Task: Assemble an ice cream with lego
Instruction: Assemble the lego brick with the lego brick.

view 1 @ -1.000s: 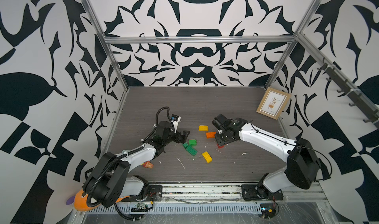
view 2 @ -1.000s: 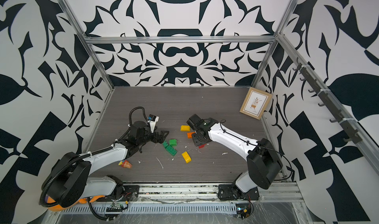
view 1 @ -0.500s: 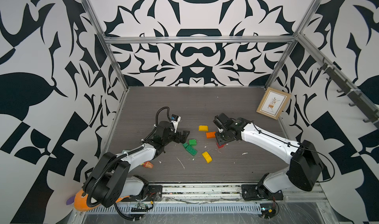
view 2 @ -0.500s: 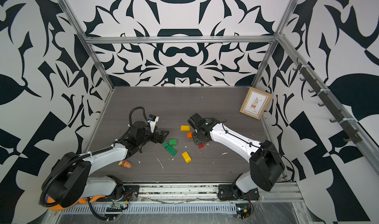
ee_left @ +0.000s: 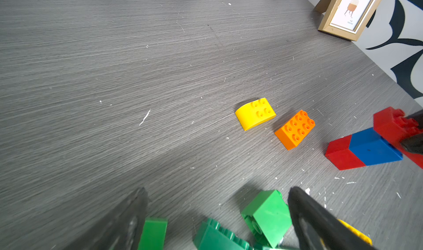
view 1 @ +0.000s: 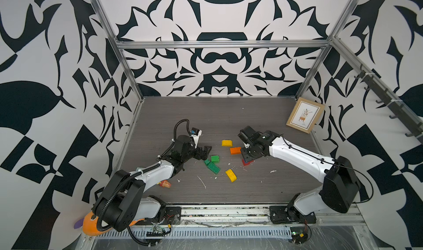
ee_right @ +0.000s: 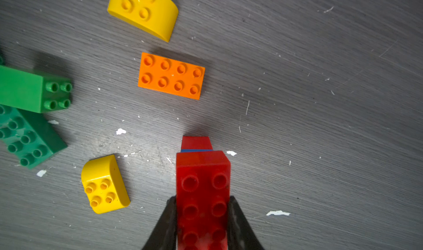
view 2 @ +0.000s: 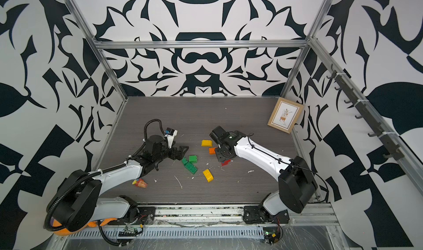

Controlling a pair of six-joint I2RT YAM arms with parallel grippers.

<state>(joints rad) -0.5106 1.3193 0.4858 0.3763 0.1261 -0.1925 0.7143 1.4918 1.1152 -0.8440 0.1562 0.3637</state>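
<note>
Right wrist view: your right gripper (ee_right: 202, 199) pinches the red brick (ee_right: 202, 168); left wrist view: your left gripper (ee_left: 218, 191) hangs spread near green bricks (ee_left: 266, 212).

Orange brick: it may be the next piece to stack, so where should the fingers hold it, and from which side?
Grip the orange brick across its two long side walls, coming straight down from above. It lies flat, studs up, so those walls stand upright and parallel, the narrower span. Bare table shows along both.

No legible text anywhere; tiny caption on framed picture (ee_left: 350, 8) unreadable.
</note>
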